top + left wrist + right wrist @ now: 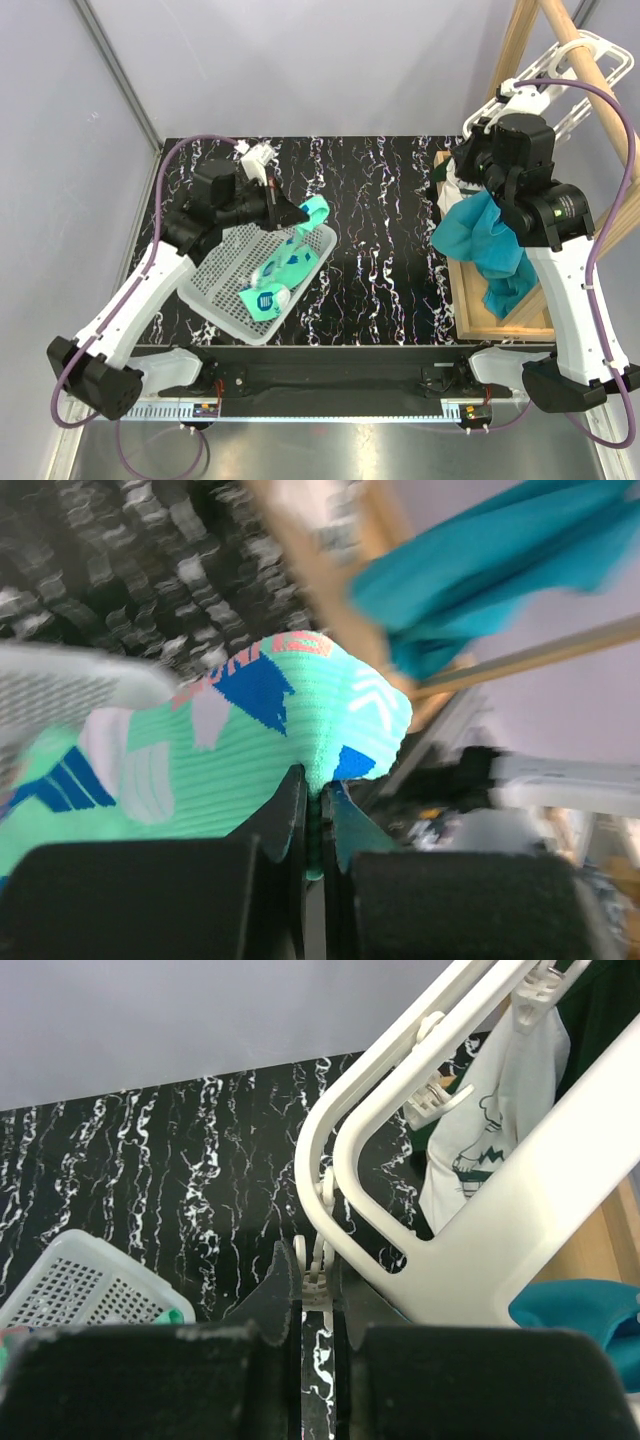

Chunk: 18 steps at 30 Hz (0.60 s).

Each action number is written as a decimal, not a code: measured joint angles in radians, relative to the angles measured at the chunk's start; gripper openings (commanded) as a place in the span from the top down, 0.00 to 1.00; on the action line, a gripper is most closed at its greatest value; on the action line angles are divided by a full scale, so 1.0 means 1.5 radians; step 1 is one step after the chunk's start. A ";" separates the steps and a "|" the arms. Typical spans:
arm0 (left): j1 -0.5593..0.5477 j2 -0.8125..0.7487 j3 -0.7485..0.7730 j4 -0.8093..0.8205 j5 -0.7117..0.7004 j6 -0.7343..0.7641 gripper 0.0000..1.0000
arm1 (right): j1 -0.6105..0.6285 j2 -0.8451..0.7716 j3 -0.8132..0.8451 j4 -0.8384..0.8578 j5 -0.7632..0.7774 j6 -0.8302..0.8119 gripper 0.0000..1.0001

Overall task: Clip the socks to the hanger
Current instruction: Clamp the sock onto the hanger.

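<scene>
My left gripper [297, 213] is shut on a mint-green sock [312, 212] and holds it just above the far right corner of the white mesh basket [215, 290]. In the left wrist view the sock [250, 750] fills the frame ahead of my pinched fingers [288, 810]. More socks [272, 285] lie in the basket. My right gripper [317, 1285] is shut on a small dangling clip [316, 1278] of the white hanger [400, 1150]. The hanger [560, 75] hangs from the wooden rack at the far right.
A wooden pole rack [520, 50] with a wooden base frame [470, 290] stands at the right. A plain teal cloth [490, 245] hangs below my right wrist. A white printed cloth [490, 1130] lies beyond the hanger. Black marbled table [380, 230].
</scene>
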 measured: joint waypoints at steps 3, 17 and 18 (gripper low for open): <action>-0.013 -0.011 -0.010 0.108 0.054 -0.096 1.00 | -0.002 0.000 0.003 0.006 -0.022 0.001 1.00; -0.173 0.237 0.034 0.559 -0.034 -0.598 1.00 | -0.005 -0.003 0.011 0.037 -0.140 0.021 1.00; -0.178 0.250 0.043 0.576 -0.048 -0.619 1.00 | -0.005 -0.004 0.011 0.039 -0.145 0.022 1.00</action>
